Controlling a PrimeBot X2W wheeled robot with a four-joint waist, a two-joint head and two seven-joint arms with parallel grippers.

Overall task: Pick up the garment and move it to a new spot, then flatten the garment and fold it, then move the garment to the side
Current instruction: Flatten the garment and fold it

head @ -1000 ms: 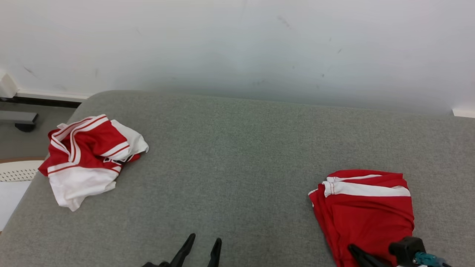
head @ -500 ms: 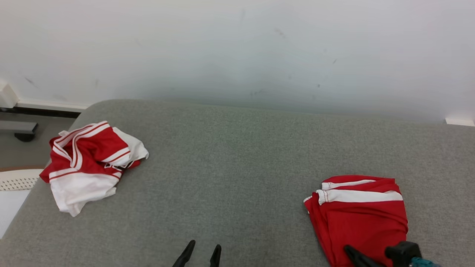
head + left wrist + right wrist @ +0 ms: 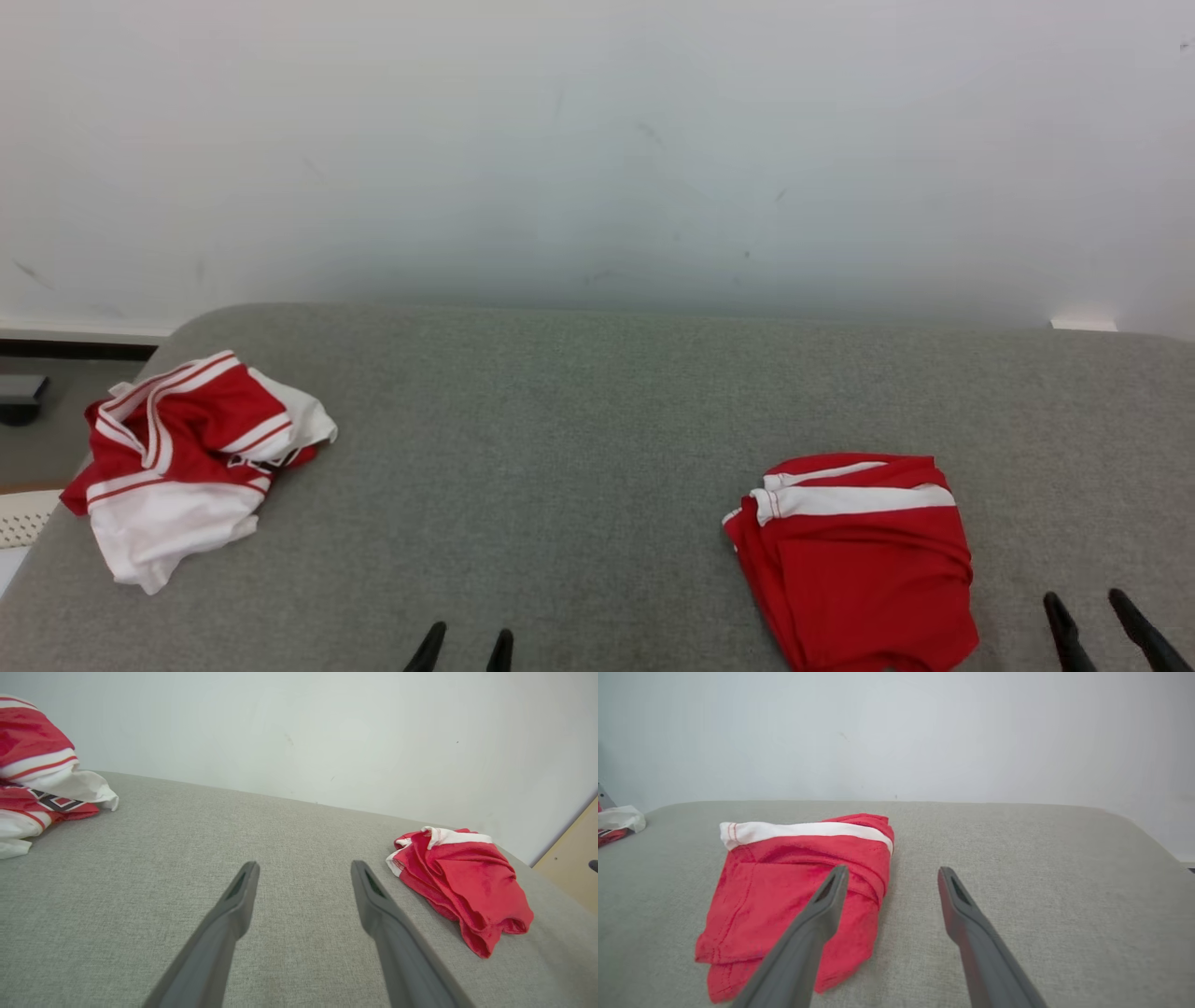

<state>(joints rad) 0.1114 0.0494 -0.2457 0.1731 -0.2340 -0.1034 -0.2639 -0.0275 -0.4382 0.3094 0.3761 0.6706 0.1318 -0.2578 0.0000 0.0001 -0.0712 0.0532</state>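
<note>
A folded red garment [image 3: 854, 560] with a white band is seen lying on the grey upholstered surface [image 3: 579, 420] at about four o'clock in the head view, with the band turned toward the white wall [image 3: 597, 140] at twelve o'clock. A crumpled red and white garment [image 3: 177, 457] is found at about eight o'clock, near the surface's rounded corner and well apart from the folded one. The left gripper [image 3: 470, 637] is seen at six o'clock, its two dark fingers spread apart with only bare grey fabric between them, so nothing is held. The right gripper [image 3: 1083, 602] is seen at five o'clock, near the folded red garment, with a strip of grey left between them; its fingers are likewise parted and empty. In the right wrist view the folded red garment is placed at about nine o'clock, partly overlapped by one finger [image 3: 817, 914], though contact cannot be judged there.
</note>
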